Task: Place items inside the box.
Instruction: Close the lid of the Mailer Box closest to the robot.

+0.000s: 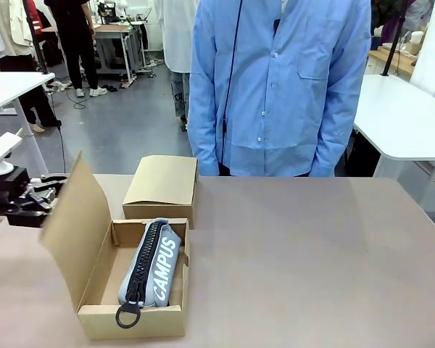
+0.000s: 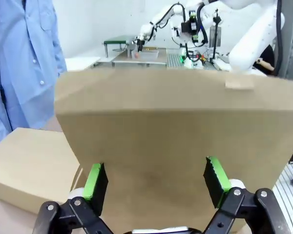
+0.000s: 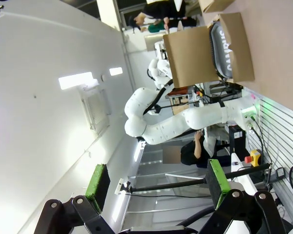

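Behind the box's raised flap [image 2: 176,136], my left pincer [image 2: 156,183] is hovering apart, risking shoving the box [image 1: 134,319].

- Brown table [image 1: 312,254]: fills the foreground of the front view.
- Grey floor [image 1: 123,123]: extends behind the brown table.
- White tables [image 1: 409,116]: one beyond each far corner of the brown table.
- Workbench [image 1: 119,32]: far back, left of the brown table.
- White ceiling [image 3: 44,122]: carries lit rectangular light panels [image 3: 78,80].
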Robot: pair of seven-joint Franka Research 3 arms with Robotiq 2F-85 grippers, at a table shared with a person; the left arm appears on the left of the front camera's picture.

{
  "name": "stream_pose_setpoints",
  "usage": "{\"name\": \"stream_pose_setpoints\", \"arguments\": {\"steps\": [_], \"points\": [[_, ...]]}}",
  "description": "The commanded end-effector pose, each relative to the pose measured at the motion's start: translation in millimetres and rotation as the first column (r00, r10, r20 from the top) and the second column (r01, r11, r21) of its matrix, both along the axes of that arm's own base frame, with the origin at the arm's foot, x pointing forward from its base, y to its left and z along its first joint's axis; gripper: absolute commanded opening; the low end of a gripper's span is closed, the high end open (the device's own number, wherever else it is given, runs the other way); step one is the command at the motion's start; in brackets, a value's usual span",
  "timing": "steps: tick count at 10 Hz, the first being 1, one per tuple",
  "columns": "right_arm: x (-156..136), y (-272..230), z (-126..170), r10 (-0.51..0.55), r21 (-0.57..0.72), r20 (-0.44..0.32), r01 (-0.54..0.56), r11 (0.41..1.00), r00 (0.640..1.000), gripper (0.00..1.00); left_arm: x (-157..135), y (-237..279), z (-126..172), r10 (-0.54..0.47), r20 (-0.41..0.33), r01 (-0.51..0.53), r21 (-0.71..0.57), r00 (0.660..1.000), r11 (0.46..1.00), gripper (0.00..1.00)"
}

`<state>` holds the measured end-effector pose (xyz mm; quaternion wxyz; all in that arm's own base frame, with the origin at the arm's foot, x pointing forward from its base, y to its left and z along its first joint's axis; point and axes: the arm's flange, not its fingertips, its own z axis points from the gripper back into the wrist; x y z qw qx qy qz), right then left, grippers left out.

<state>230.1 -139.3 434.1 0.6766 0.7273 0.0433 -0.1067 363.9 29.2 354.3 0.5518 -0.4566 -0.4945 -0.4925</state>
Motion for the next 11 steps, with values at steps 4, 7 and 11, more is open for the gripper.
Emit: {"name": "stream_pose_setpoints", "arguments": {"steps": [4,7,11], "points": [[1,0,8,-0.005,0.019,-0.013,0.006,1.000,1.000,1.00,-33,-37,-13,-0.104,0.013,0.104,-0.081,0.995,0.991,1.00],[1,0,8,-0.005,0.019,-0.013,0.006,1.000,1.000,1.00,-57,-80,-23,-0.205,-0.054,0.201,-0.075,0.977,0.977,1.00],[1,0,8,-0.005,0.019,-0.013,0.006,1.000,1.000,1.00,-71,-131,-58,-0.280,-0.081,0.284,0.049,0.957,0.958,1.00]]}}
